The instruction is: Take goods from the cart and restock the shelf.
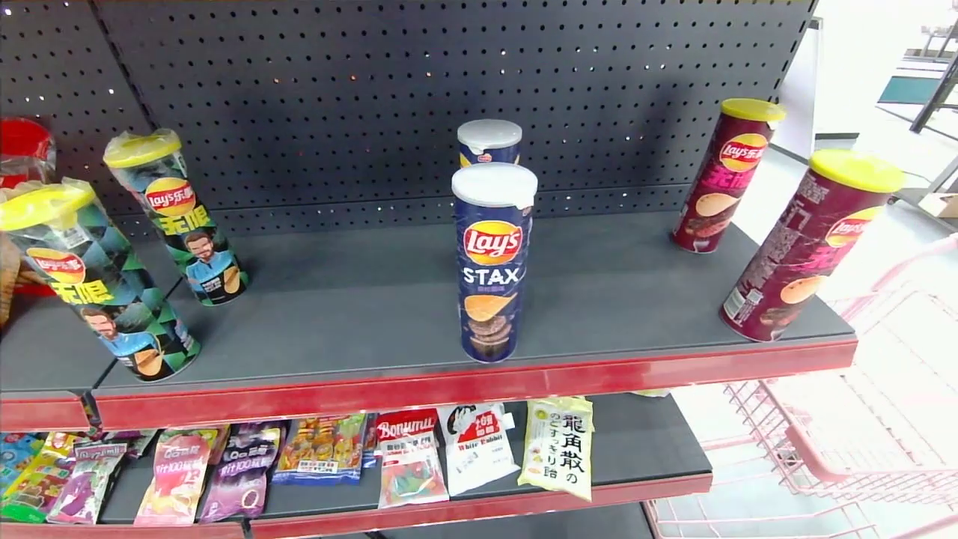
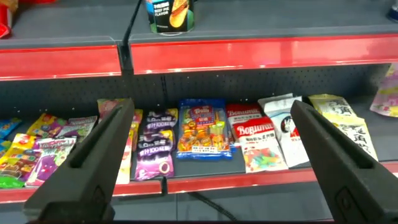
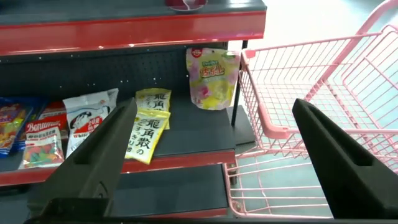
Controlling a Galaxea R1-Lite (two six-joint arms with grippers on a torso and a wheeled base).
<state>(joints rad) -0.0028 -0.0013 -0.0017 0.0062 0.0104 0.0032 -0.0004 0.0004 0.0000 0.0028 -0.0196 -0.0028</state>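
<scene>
The upper shelf [image 1: 359, 299] holds chip cans: two blue ones [image 1: 492, 262] in a line at the middle, two green ones [image 1: 183, 217] at the left and two maroon ones [image 1: 808, 247] at the right. The pink wire cart [image 1: 861, 449] stands right of the shelf and also shows in the right wrist view [image 3: 311, 93]. My left gripper [image 2: 211, 106] is open in front of the lower shelf's candy bags [image 2: 200, 127]. My right gripper [image 3: 214, 102] is open, held between that shelf's right end and the cart. Neither holds anything.
A lower shelf [image 1: 644, 442] carries a row of candy bags, with yellow ones [image 3: 146, 127] at the right end. A yellow and pink bag [image 3: 213, 78] stands on the lower shelf near the cart. Wide gaps separate the can groups. A red can [image 1: 22, 150] stands far left.
</scene>
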